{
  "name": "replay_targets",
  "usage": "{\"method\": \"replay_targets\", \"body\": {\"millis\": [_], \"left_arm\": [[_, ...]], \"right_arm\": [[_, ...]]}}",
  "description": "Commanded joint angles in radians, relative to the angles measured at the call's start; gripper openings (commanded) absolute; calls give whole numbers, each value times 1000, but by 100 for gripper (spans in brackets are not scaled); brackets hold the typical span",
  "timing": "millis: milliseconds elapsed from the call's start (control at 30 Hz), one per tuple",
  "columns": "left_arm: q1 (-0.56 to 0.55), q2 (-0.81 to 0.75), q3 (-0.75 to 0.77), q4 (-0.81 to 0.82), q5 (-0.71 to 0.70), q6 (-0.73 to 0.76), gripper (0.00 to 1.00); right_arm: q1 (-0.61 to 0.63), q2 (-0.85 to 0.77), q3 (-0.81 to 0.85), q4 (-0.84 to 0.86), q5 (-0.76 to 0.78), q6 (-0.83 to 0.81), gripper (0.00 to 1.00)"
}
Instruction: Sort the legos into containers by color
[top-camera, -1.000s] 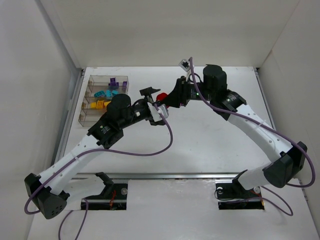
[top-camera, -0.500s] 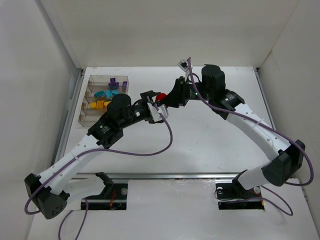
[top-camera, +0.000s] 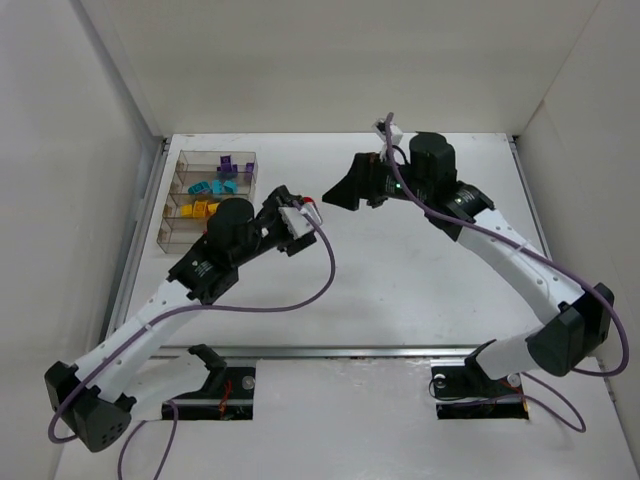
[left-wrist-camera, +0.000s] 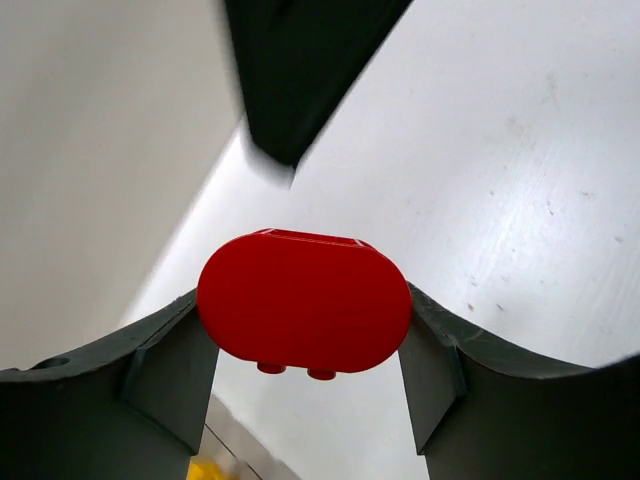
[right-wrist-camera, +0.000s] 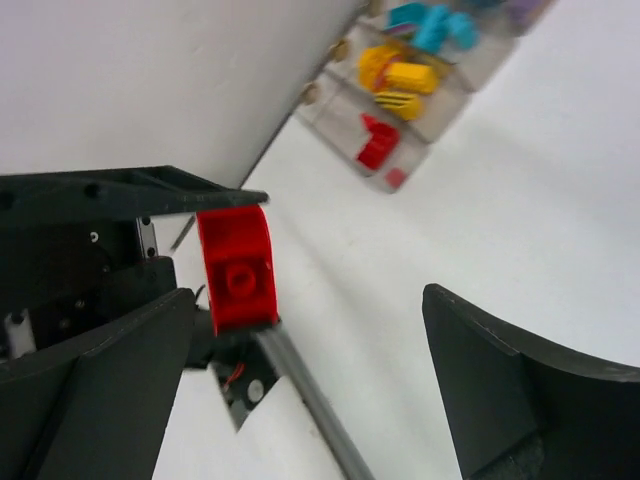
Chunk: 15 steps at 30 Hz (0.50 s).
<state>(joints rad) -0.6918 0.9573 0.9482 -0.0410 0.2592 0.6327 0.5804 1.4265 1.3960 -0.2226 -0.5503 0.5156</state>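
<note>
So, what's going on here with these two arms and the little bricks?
The left gripper is clamped on a red lego brick, lifted off the table. The right gripper stands open beside it, holding nothing. The divided clear tray at the far left holds purple bricks, cyan bricks, yellow bricks and a red piece in separate compartments.

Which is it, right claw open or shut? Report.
Open: right claw fingers stand wide apart, empty; left claw holds the red lego brick.
</note>
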Motion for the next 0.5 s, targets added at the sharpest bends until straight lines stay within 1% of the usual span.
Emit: {"method": "replay_targets", "body": {"millis": [0,33,67,167,200,267,300,367,400,433,467], "left_arm": [[87,-3,-43,-64,-83,-222,0],[113,-3,-69,-83,-115,-258,0],[174,9,-81,-97,-129,-293,0],[285,29,-115,-145,-129,-384,0],[361,43,-115,-154,-109,-395,0],[435,63,-115,-172,-62,-407,0],[504,96,-100,-186,-49,-407,0],[563,138,-72,-197,-40,-407,0],[589,161,-72,-197,-25,-383,0],[638,208,-59,-197,-25,-383,0],[661,233,-58,-185,-25,-367,0]], "right_arm": [[-40,-105,-23,8,167,46,100],[-56,-118,-35,8,191,46,100],[-68,-130,-35,8,222,46,100],[-79,-143,-45,-10,222,23,100],[-88,-143,-45,-20,222,23,100],[-88,-132,-45,-30,222,1,100],[-97,-121,-45,-31,213,1,100],[-97,-110,-45,-31,201,1,100],[-97,-98,-45,-31,188,1,100],[-97,-98,-45,-31,176,1,100],[-97,-87,-45,-21,176,1,100]]}}
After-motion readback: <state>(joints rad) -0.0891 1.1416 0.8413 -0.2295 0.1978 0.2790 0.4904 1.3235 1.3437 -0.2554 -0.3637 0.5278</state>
